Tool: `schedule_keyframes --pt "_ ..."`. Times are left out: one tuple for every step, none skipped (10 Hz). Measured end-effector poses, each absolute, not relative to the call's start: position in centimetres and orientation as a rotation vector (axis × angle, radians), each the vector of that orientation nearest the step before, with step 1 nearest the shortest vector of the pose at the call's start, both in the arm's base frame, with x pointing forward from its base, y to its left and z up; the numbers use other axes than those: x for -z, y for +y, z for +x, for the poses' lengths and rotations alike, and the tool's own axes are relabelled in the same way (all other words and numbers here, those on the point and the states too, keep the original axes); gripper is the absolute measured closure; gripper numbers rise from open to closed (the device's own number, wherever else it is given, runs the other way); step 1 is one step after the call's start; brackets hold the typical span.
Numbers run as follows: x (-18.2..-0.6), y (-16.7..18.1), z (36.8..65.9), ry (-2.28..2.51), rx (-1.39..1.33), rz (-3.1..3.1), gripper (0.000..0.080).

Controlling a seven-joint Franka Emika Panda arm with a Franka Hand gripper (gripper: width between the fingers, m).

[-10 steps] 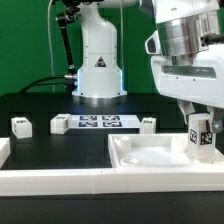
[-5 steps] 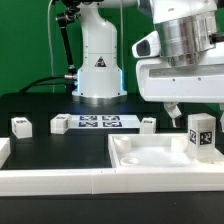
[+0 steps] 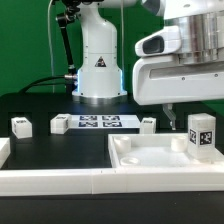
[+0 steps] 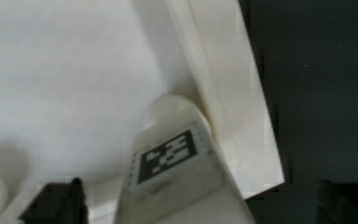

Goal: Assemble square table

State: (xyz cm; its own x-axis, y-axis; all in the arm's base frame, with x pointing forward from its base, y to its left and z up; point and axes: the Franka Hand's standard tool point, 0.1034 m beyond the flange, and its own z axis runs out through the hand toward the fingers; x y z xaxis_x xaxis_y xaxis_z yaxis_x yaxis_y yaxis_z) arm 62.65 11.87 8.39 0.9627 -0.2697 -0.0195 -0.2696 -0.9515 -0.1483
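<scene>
The square table's white slab lies rim up at the exterior view's right. One white tagged leg stands upright in its corner at that side; in the wrist view this leg stands against the slab's rim. My gripper hangs above the leg, open and empty, its dark fingertips wide apart on either side of the leg and clear of it. Three more legs lie on the black table: two to the exterior view's left and one behind the slab.
The marker board lies flat in front of the robot's base. A long white barrier rail runs along the front, with another piece at the exterior view's left edge.
My gripper has opened and let go of the leg, which stays standing in the slab's corner. Nothing else has moved.
</scene>
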Motion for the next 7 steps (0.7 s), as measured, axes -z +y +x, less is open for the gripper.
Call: schedule_keyframes --pt "-8.54 12.07 62.71 0.232 0.022 -2.999 0.015" --pt "-8.51 11.96 62.73 0.124 0.029 -3.006 0.015" --pt "-8.5 11.69 62.82 -0.038 0.039 -3.01 0.015" --pt "-8.58 11.73 62.91 -0.17 0.048 -3.006 0.015" --pt "-8.56 11.83 62.89 -0.295 0.056 -3.002 0.015" --pt "-8.54 11.72 62.9 -0.393 0.061 -2.993 0.015" --pt "-8.52 11.63 62.89 -0.408 0.061 -2.991 0.015"
